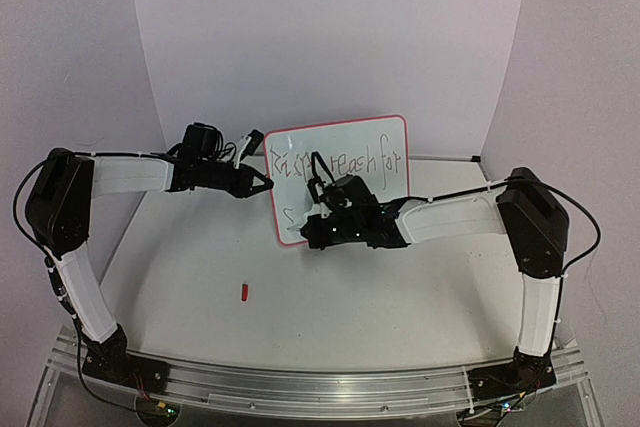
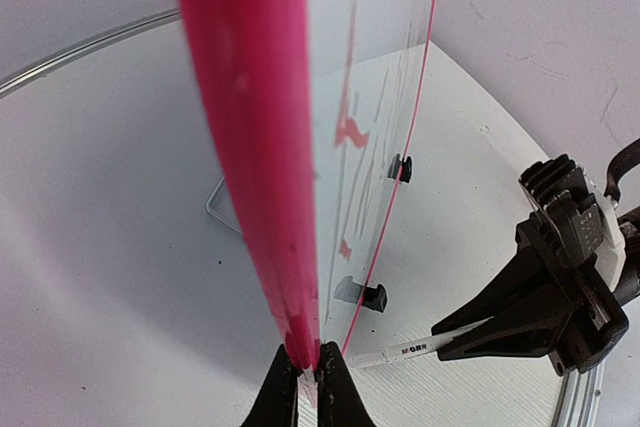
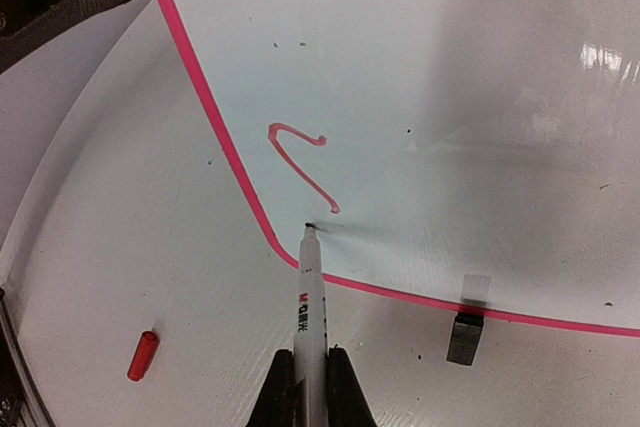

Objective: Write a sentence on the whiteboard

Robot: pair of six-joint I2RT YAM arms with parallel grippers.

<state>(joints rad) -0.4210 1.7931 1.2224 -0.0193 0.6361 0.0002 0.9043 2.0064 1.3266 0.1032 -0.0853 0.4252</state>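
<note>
Whiteboard (image 3: 450, 97) stands straight ahead of my right tool (image 3: 310, 375), which pinches the marker (image 3: 309, 297) pointing up-frame at its lower-left corner; my left tool (image 2: 305, 365) clamps its edge.

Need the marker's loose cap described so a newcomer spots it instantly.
Start at the white table, then find the upright pink-framed whiteboard. In front of its lower left corner, toward the near edge, lies the cap. It is the only small red cylinder there, lying flat and touching nothing else.
</note>
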